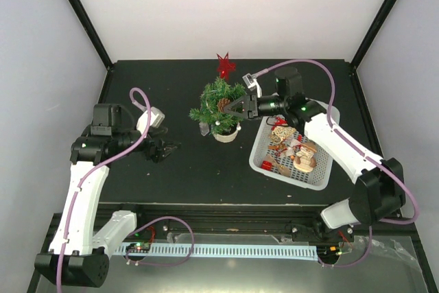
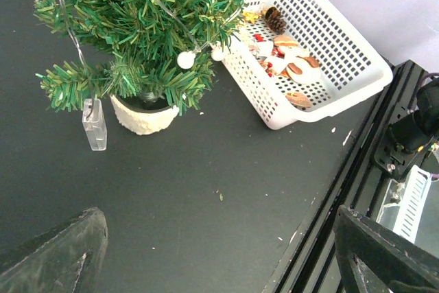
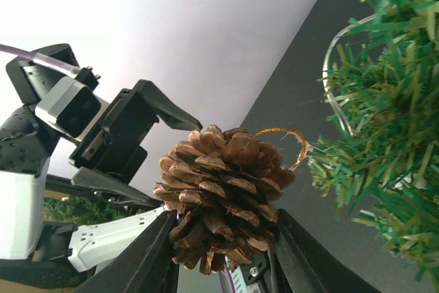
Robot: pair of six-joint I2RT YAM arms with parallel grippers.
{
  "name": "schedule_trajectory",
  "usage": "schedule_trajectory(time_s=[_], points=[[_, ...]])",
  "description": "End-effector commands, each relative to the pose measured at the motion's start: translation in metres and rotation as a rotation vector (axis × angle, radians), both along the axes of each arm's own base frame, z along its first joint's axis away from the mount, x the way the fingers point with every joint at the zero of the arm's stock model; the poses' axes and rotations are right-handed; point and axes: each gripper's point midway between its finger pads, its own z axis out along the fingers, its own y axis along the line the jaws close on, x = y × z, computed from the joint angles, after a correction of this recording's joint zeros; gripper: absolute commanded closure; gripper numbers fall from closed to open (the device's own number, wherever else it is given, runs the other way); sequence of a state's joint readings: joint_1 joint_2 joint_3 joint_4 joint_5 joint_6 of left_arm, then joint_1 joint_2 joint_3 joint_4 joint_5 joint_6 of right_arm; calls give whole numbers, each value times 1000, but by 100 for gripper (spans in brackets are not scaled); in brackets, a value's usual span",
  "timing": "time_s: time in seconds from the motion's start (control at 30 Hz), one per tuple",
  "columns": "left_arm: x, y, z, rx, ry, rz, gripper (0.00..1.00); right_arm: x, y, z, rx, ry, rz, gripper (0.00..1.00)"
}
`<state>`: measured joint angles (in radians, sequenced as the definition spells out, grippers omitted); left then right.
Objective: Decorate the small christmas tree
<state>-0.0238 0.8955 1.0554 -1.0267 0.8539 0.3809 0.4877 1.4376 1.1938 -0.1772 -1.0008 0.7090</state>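
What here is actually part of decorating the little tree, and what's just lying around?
Part of the job:
- small christmas tree
- pine cone, gripped in the right claw
- white basket of ornaments
- red star behind the tree

Just there:
- left claw, open and empty
- clear plastic box beside the tree

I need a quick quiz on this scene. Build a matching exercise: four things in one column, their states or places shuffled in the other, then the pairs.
Things:
1. pine cone
2. white basket
3. left gripper
4. small christmas tree

States or places:
A. open, holding nothing
B. standing in a cream pot
C. clamped in the right gripper
D. holding ornaments, right of the tree in the top view

Pairs: 1-C, 2-D, 3-A, 4-B.
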Motion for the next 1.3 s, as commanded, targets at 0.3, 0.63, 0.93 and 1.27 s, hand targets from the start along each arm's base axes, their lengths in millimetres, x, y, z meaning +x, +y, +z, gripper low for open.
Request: schedule_trajectory(time_s=[0.3,0.63,0.93,1.27], points=[[1,-1,5,-12,-24,-8,9,11,-5,-15,-110,-43,-73,64],[0,-1,5,-12,-28,-5,9,24,-1,-4,-119,-72,-88,64],[-1,-1,4,-11,-33,-4,9,34,-2,5,-138,-81,-123,65],[0,-1,3,-12,-28,-6,9,30,-11,-4,-194,-91,-150,65]])
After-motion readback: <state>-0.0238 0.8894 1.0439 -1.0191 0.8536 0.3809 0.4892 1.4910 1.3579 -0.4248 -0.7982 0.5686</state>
